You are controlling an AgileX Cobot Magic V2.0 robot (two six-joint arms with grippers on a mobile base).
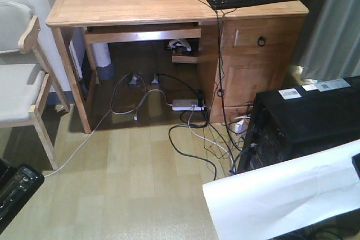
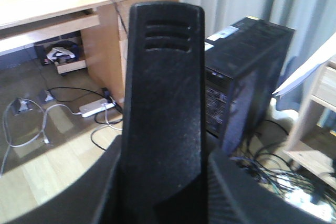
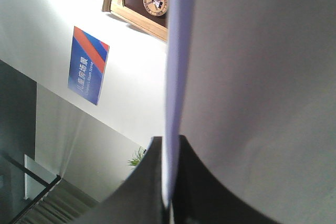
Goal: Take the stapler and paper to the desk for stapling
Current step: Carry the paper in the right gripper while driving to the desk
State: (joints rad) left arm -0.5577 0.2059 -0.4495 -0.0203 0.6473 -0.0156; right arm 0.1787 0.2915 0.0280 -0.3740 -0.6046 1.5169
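Right wrist-mounted view: the plain white rectangular paper sheet (image 3: 252, 103) is pinched edge-on between the closed jaws of the right gripper (image 3: 169, 182). Left wrist-mounted view: the small black stapler (image 2: 163, 103) appears clamped in the left gripper (image 2: 165, 187). Both pickups are judged done; delivery to the wide light-wood desk (image 1: 169, 4), well apart ahead, is not yet made

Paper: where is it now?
The paper is clamped in the right pincer; front view: lower right, by the black PC tower, short of the desk.
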